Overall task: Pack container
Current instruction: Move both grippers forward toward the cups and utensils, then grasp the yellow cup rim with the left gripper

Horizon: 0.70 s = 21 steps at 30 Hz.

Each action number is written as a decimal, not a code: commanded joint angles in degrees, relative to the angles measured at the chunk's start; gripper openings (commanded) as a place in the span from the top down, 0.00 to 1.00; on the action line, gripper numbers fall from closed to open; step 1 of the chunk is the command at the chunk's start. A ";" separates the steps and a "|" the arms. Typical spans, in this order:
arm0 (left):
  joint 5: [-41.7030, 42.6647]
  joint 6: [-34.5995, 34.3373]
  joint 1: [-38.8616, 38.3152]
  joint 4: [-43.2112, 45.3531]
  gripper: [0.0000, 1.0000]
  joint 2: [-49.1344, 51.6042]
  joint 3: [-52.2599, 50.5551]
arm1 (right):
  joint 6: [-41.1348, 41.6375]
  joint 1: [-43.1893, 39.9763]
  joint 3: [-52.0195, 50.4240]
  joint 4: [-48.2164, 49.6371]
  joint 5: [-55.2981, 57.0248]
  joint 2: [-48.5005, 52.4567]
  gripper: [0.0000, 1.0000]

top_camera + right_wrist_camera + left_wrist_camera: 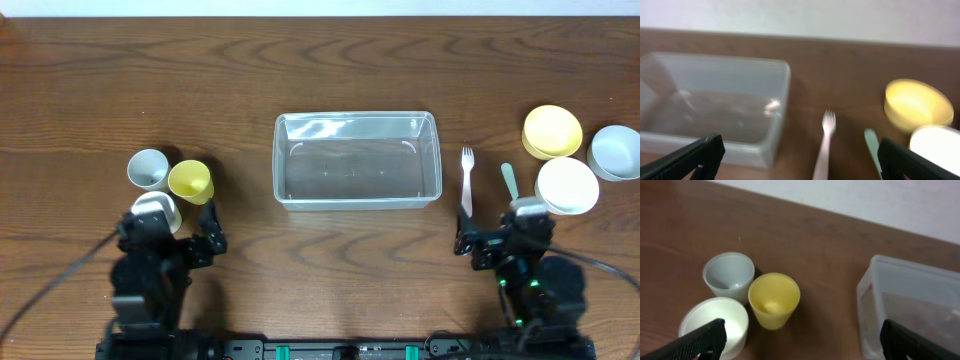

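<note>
While the brown wooden desk [100, 80] fills the overhead view, the container [357, 160] sits upright at its middle, long side facing the robot, between the two arms and touching none of the other things; the left tool [800, 347] hangs high over the desk's left part with its fingers spread wide and nothing between them that it grips; the right tool [800, 169] hangs over the right part, likewise spread wide and holding nothing; on the far right stand three bowls close together: a white bowl [567, 185] nearest the right tool, a yellow bowl [552, 131] behind it, and a pale-blue bowl [615, 152] at the desk's edge; well left of the container stand three cups in a tight cluster: a grey cup [149, 169], a yellow cup [190, 181] just beside it, and a white cup [157, 211] nearest the left tool, close by one finger in the wrist view; a white fork [466, 180] lies flat just right of the container, tines pointing away from the robot; a pale-green utensil [509, 180] lies between the fork and the white bowl, its kind unclear.
</note>
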 commanded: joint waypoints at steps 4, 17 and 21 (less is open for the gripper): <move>-0.17 -0.72 0.33 -18.51 0.02 18.53 24.55 | 0.96 0.63 23.69 -18.78 -4.42 18.75 0.01; 3.67 -0.70 0.33 -39.67 0.02 49.27 49.22 | 0.35 0.63 50.07 -45.57 -4.17 51.39 0.01; 3.65 -0.72 0.33 -34.82 0.02 57.02 49.22 | 0.55 0.63 50.07 -45.57 -4.17 56.06 0.01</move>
